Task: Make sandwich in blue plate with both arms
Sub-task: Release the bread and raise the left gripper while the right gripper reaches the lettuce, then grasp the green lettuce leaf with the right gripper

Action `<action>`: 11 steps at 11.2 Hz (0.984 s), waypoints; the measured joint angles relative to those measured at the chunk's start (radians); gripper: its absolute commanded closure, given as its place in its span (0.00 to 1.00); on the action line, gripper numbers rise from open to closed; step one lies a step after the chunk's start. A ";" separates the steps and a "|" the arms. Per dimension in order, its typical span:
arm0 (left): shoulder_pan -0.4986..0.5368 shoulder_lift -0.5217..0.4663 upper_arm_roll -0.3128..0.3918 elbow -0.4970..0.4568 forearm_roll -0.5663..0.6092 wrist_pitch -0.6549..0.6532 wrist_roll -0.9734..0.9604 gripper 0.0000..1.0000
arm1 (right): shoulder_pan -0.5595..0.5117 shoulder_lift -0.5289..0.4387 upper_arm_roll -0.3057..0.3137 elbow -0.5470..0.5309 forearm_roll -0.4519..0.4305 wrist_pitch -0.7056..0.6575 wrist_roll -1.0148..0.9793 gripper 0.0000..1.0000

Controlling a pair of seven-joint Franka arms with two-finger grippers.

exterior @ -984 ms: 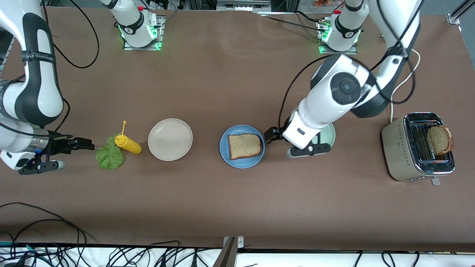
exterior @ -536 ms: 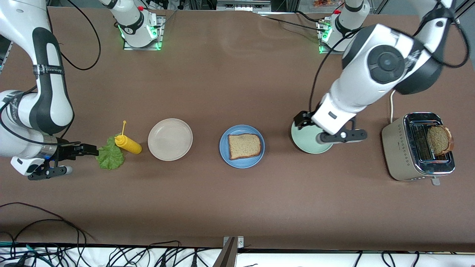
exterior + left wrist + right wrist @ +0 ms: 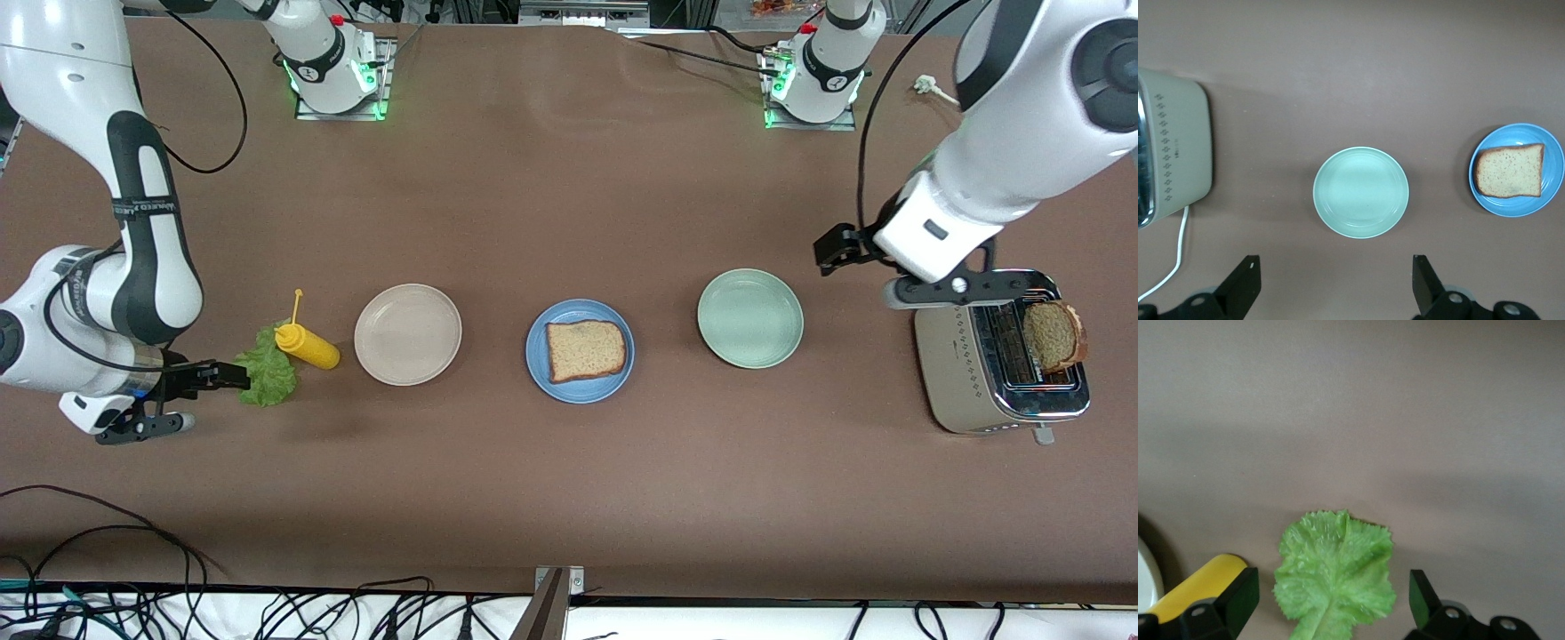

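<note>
Right gripper (image 3: 233,377) coming down toward lettuce leaf (image 3: 267,373), jaws spread, leaf below. Left gripper (image 3: 831,253) over counter (image 3: 569,178) near toaster (image 3: 1000,356), jaws spread, empty. Blue plate (image 3: 580,350) mid-counter holds one bread slice (image 3: 585,350). Risk: closing jaws nudge adjacent mustard bottle (image 3: 307,345).

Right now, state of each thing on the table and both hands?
blue plate: holds one bread slice, no lettuce yet
lettuce leaf: flat on table beside mustard bottle
beige plate: empty
green plate: empty
toaster: second slice standing in slot
right hand: open, above lettuce
left hand: open, empty
</note>
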 measured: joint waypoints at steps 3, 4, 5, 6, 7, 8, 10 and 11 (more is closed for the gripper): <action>0.003 -0.036 0.075 -0.004 -0.014 -0.014 0.094 0.00 | 0.000 0.066 0.001 -0.001 0.105 0.029 -0.072 0.00; 0.003 -0.039 0.098 -0.004 -0.015 -0.017 0.131 0.00 | 0.000 0.088 0.001 -0.001 0.132 0.043 -0.103 0.00; 0.004 -0.041 0.122 -0.004 -0.015 -0.028 0.169 0.00 | -0.001 0.105 0.001 -0.001 0.141 0.054 -0.121 0.00; 0.004 -0.043 0.145 -0.004 -0.016 -0.036 0.211 0.00 | -0.001 0.115 0.001 -0.001 0.141 0.063 -0.139 0.00; 0.004 -0.047 0.162 -0.004 -0.016 -0.039 0.236 0.00 | -0.001 0.120 0.001 -0.001 0.141 0.071 -0.162 0.00; 0.005 -0.050 0.170 -0.002 -0.016 -0.042 0.243 0.00 | -0.001 0.122 0.001 -0.002 0.141 0.076 -0.187 0.00; 0.004 -0.054 0.174 0.003 -0.016 -0.050 0.249 0.00 | -0.001 0.126 0.001 -0.014 0.141 0.086 -0.218 0.05; 0.004 -0.054 0.182 0.003 -0.016 -0.051 0.249 0.00 | 0.000 0.128 0.001 -0.022 0.141 0.090 -0.225 0.20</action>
